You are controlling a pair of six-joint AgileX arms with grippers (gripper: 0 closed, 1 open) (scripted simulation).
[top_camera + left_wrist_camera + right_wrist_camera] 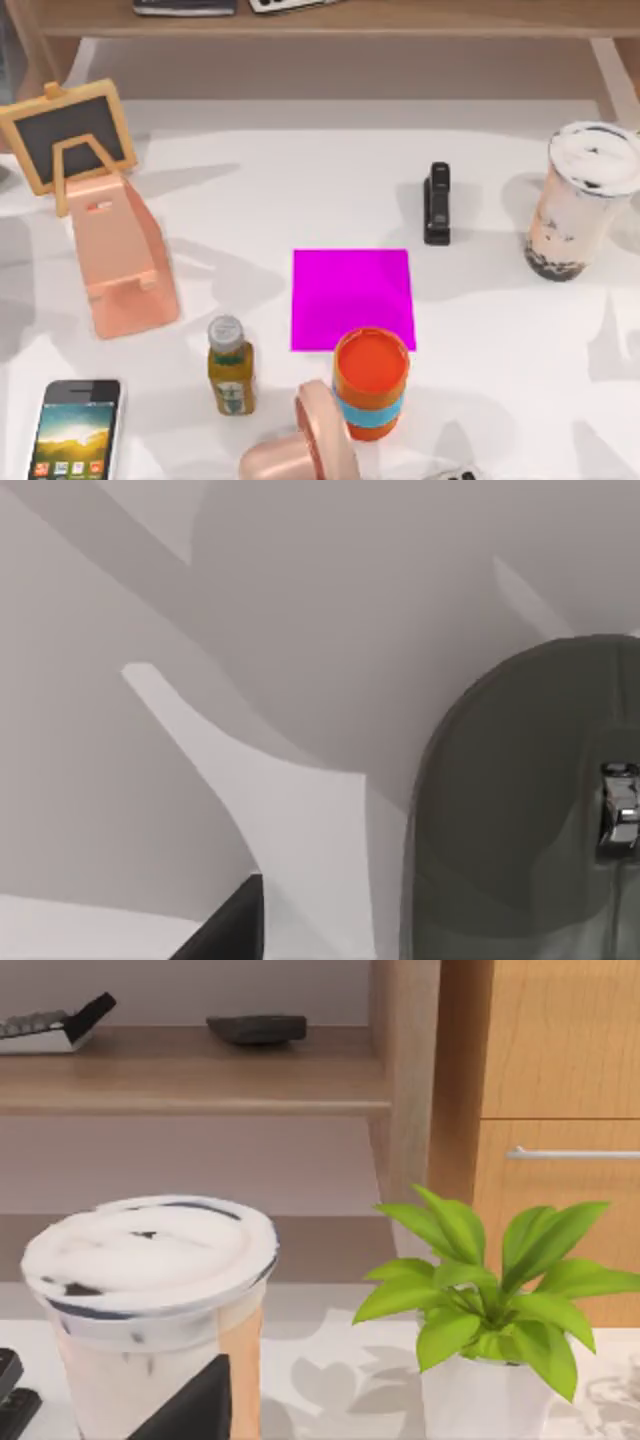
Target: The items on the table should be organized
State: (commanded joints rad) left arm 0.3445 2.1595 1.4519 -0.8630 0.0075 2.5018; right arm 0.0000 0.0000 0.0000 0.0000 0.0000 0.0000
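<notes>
At the table's (480, 400) near edge, the smartphone (78, 430) lies flat at the left corner, screen up. A small juice bottle (231, 365) stands beside it toward the centre, upright. Next come a pink rounded object (300, 445) and an orange cup with a blue band (371, 383), the cup overlapping the near edge of a magenta square mat (350, 295). My left wrist camera looks closely at the dark grey computer mouse (520, 810), resting on the white surface; a dark finger tip (225, 930) juts in at the frame edge, and I cannot tell how far those jaws stand apart. Mid-table, a pink phone stand (125, 260) sits at left and a black stapler (437, 203) right of centre. The milk-tea cup (580, 200) stands upright at the far right. My right wrist camera faces it with one finger tip (195, 1405) in front; that jaw state cannot be told either. Beyond: a small chalkboard (65, 135), a potted plant (490, 1310) and the wooden shelf (350, 20).
</notes>
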